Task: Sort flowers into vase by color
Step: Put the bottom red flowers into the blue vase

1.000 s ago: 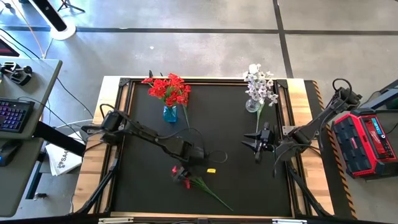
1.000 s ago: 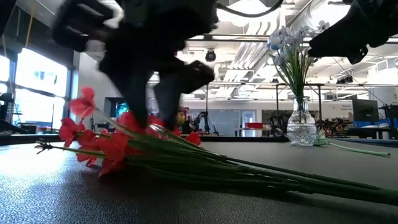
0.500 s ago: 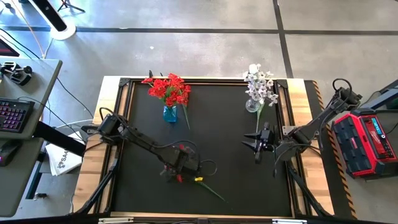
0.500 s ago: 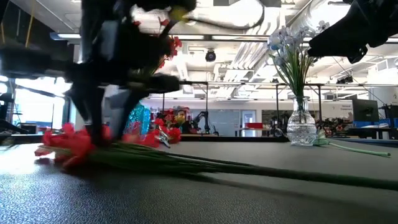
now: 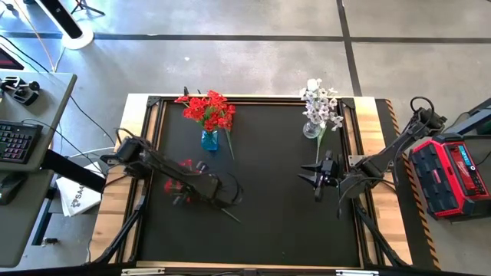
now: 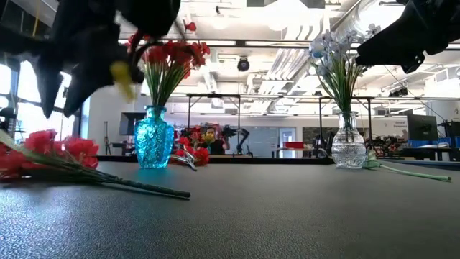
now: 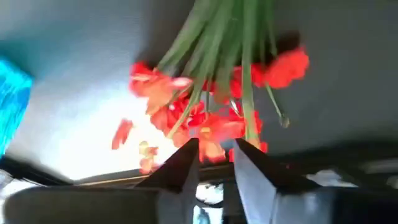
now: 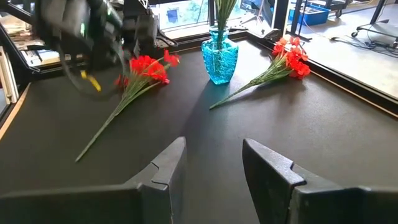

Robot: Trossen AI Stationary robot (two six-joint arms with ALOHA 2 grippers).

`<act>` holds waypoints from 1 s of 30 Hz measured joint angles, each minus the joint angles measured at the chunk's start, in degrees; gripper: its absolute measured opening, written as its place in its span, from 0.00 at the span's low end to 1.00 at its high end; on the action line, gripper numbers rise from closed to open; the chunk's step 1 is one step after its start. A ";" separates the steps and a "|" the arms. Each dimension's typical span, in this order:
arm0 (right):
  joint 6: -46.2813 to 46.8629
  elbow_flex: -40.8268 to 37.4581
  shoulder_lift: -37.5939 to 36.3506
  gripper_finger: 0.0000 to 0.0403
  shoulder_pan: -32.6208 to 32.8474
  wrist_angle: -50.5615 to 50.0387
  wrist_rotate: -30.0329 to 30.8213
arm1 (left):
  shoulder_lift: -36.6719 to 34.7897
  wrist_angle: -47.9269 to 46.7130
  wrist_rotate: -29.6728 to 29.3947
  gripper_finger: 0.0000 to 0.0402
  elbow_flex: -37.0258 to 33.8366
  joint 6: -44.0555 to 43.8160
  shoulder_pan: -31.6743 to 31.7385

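A bunch of red sprigs (image 5: 178,188) lies at the table's left. Its blossoms (image 6: 43,147) are toward the left edge, and its thin green stems run toward the near right. My left gripper (image 5: 193,188) is over the blossom end, fingers nearly together (image 7: 216,149), blurred by motion. A blue vase (image 5: 209,139) at the far left holds red flowers. A clear vase (image 5: 311,129) at the far right holds white flowers (image 5: 321,102). My right gripper (image 5: 317,179) hovers open (image 8: 211,155) near the clear vase, holding nothing. My left gripper is above the red sprigs at the blossom end (image 7: 211,127), with nothing between its two fingers. The stems lie beyond the fingertips, running away from the fingers. The stem tips (image 6: 180,193) rest on the table.
Another red sprig (image 8: 286,59) lies on the table beside the blue vase. A green stem (image 6: 410,173) lies by the clear vase. The black mat has a raised frame (image 5: 157,103). A desk with a keyboard (image 5: 15,142) stands left of the table and a red case (image 5: 453,172) to its right.
My left gripper dropped onto the red sprigs near the table's near middle, then moved toward the left edge and a little toward the far edge. The sprigs went with it, sliding left across the mat with the stems trailing. The right arm kept still.
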 joint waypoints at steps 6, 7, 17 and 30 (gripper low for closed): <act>-0.11 0.00 0.00 0.32 0.00 -0.26 -0.20 | -12.00 6.67 0.80 0.38 -1.56 -26.32 2.72; -0.11 0.00 0.00 0.32 0.00 -0.38 -0.26 | -14.13 8.13 0.80 0.40 -2.37 -32.54 2.80; -0.13 0.02 0.02 0.32 0.00 -3.34 -0.31 | -29.32 26.48 7.26 0.48 -20.27 -81.82 -5.09; -0.81 0.02 2.21 0.32 0.00 -4.17 2.68 | -28.98 42.66 -1.33 0.40 -37.60 -84.15 -4.76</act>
